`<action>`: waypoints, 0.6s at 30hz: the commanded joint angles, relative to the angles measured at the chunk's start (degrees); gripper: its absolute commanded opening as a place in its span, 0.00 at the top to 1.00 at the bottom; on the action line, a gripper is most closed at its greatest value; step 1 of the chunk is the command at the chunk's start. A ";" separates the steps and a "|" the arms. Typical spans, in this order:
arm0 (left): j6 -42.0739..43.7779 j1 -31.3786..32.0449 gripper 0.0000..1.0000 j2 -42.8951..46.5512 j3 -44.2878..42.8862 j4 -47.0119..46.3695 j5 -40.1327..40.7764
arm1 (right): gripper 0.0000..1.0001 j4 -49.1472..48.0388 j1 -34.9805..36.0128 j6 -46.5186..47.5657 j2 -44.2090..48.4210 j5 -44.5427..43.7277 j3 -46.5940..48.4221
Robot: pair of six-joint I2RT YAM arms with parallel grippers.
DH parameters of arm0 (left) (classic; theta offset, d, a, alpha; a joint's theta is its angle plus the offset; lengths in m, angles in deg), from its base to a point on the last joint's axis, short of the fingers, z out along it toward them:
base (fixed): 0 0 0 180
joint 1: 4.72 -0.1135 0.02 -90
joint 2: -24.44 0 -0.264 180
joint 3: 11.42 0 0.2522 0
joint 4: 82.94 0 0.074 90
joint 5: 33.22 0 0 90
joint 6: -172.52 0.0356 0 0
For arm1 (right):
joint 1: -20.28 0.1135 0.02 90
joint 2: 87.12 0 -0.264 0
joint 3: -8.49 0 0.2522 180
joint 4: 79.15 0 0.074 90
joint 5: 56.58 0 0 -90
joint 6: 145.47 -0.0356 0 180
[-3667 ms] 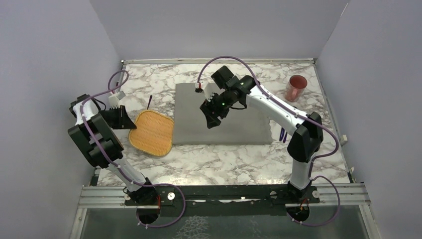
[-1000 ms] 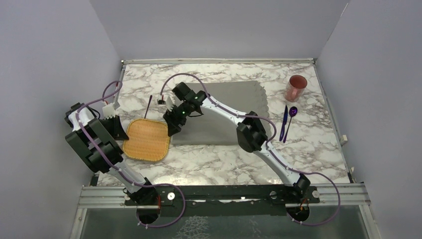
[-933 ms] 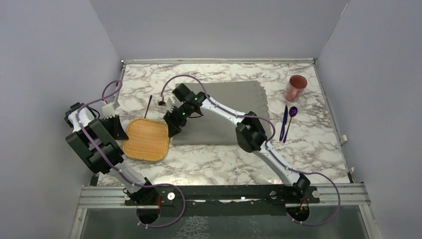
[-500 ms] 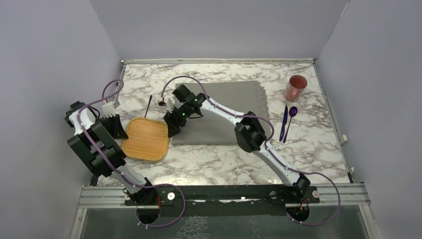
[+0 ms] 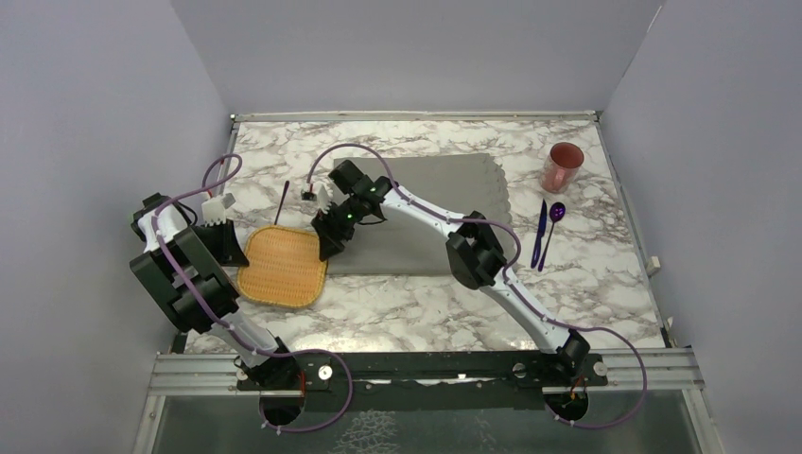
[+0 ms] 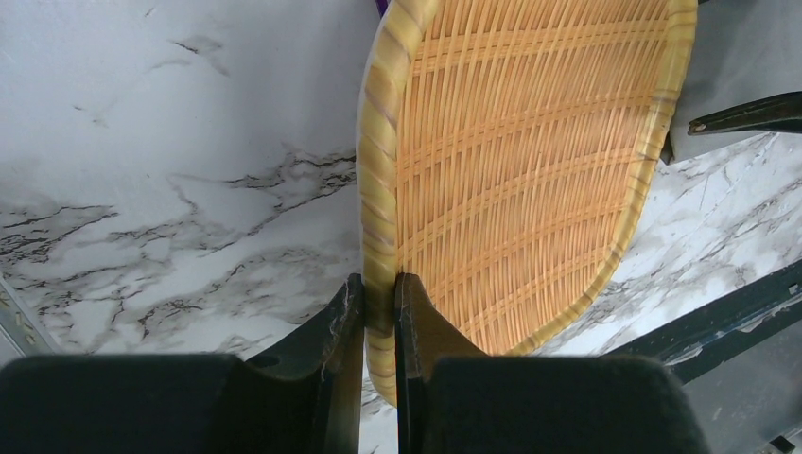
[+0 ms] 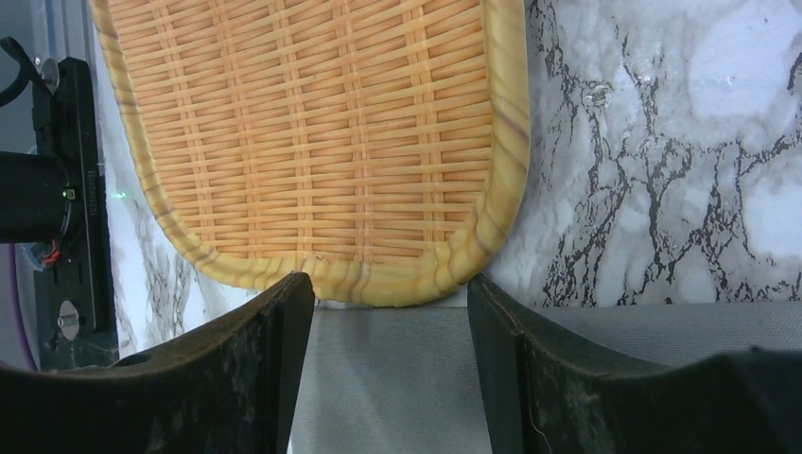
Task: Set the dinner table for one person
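1. The left tool is clamped on the braided rim of the wicker plate, one finger on each side of it. Can't tell if the plate is lifted off the marble.
2. The right tool has its jaws apart. The plate's opposite rim sits just past its fingertips and isn't gripped. The grey placemat lies under that tool, and its edge meets the plate's rim.
3. So the plate sits between the two tools, and there's very little room on either side of it.
4. It's tight outboard of the left tool, because that arm is crowded against the side wall.
5. The tabletop lies under both tools. A wide strip of bare marble runs from them back to the arm bases.
6. Beyond the right tool, on the side away from the plate, the placemat lies flat.
7. Past the placemat's scalloped edge are a knife, a spoon and a pink cup, all well apart from the right tool.
8. A thin dark stick lies on the marble just behind the plate. It's too small to tell what it is.
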 commanded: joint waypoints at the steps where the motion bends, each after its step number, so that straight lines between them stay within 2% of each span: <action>1: 0.66 0.59 1.00 -1.21 0.82 -1.13 0.63 | 0.36 -0.79 0.55 -0.89 -3.53 1.67 0.47; 7: 0.89 0.57 1.00 -1.21 2.43 -2.06 1.41 | 0.54 -1.28 0.63 -1.36 -4.01 0.60 0.69; 18: 0.56 0.58 1.00 -0.05 1.03 -1.83 2.11 | 0.96 -1.36 0.94 -1.45 -2.75 -0.67 1.08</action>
